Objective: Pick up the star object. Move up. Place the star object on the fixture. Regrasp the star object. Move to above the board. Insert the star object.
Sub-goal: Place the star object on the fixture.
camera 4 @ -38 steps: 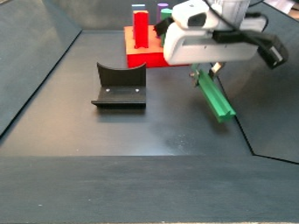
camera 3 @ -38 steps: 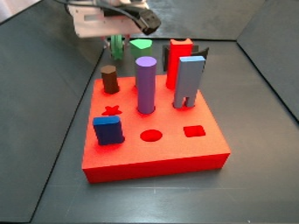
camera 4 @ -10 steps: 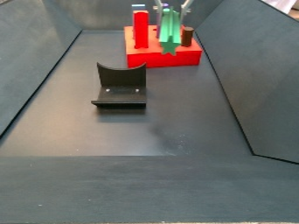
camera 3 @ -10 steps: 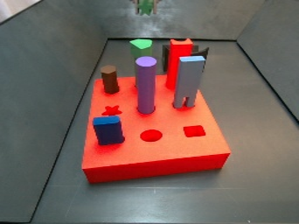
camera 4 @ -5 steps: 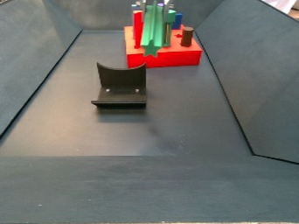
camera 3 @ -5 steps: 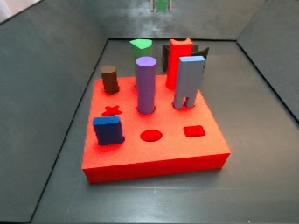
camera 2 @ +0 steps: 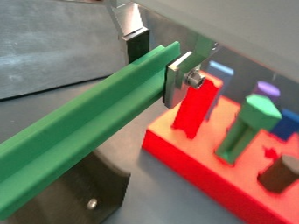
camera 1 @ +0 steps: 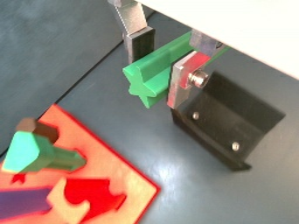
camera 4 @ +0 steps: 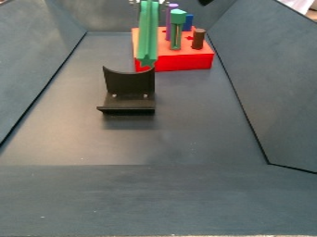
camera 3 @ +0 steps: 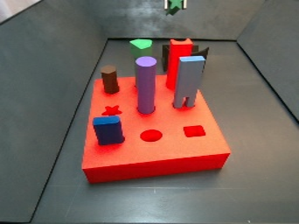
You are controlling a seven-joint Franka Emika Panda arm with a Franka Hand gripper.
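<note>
Carrying the star object toward the fixture.

We're gripping the star object (camera 1: pixel 158 68) in the end effector (camera 1: pixel 162 59), jaws clamped on its sides near one end. In a side view it's tilted but nearer level than upright (camera 4: pixel 148 35), low end just above the fixture (camera 4: pixel 126 92), so we judge the placing step is in hand. The board (camera 4: pixel 183 59) is sitting behind, its pegs well apart from the fixture. Open floor all round the fixture; walls are staying well clear.
</note>
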